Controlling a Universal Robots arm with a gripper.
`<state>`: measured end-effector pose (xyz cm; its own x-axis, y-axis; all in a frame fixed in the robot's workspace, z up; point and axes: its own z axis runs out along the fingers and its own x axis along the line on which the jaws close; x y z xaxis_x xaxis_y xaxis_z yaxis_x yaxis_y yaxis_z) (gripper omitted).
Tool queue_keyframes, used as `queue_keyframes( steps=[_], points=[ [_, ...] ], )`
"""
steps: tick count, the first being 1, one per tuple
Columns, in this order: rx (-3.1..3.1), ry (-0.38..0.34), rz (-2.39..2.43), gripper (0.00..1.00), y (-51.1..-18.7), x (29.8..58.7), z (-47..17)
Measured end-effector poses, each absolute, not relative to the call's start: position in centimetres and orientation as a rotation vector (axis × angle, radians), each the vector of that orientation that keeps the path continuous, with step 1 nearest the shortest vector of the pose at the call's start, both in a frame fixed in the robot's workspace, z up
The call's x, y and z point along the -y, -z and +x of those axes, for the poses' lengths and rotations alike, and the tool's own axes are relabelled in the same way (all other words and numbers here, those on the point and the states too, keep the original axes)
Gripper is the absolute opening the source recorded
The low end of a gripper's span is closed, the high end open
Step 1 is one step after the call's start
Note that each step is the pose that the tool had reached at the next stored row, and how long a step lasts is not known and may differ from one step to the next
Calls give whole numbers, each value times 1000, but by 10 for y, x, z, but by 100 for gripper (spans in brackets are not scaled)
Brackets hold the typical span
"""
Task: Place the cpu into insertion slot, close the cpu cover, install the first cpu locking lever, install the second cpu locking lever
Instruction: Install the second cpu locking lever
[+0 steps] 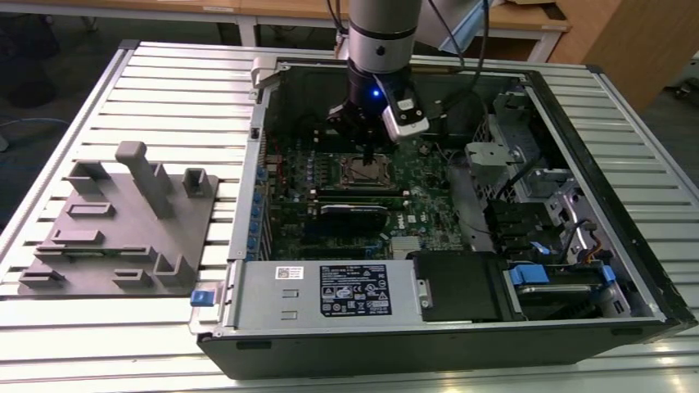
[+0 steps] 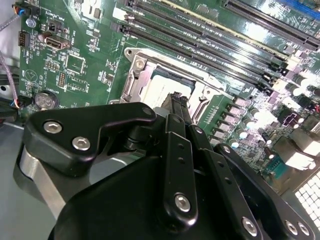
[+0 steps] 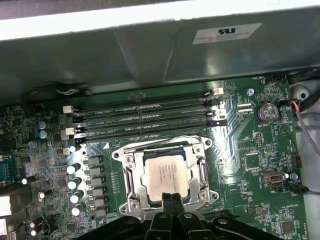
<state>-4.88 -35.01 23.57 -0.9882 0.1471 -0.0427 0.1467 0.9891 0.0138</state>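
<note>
Looking down into the open computer case (image 1: 611, 246), you have the gripper (image 3: 173, 199) hanging directly over the insertion slot (image 1: 367, 172) on the green motherboard (image 3: 250, 150), close above the socket's edge that faces away from the memory slots (image 3: 145, 120).

The cpu (image 3: 167, 172) lies flat inside the slot, its dull silver top facing up. The cpu cover (image 3: 165, 146) is folded down around it, and the chip shows through the cover's square window. So the slot already holds its chip, and the frame sits on it.

In both wrist views the two black fingertips meet in a narrow point with no gap that I can see between them, and nothing is held there. I judge the pincer closed and empty. In the first wrist view the tip stands at the rim of the socket frame, on the side opposite to the memory slots. Whether it touches the metal there I cannot tell.

The memory slots run parallel to the socket's far edge, and all four look unfilled. A thin bar along the socket side nearest the capacitor row (image 3: 77, 185) may be a locking lever, but I cannot say if it is latched.

Beside the case, a grey fixture block (image 1: 120, 221) rests on the slatted table (image 1: 164, 74), well apart from the socket.
</note>
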Motion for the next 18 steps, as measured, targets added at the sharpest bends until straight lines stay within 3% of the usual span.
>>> queue_keyframes(
  steps=[18],
  points=[
    [-3090, -16, 228, 11, -236, 365, -48]
  ],
)
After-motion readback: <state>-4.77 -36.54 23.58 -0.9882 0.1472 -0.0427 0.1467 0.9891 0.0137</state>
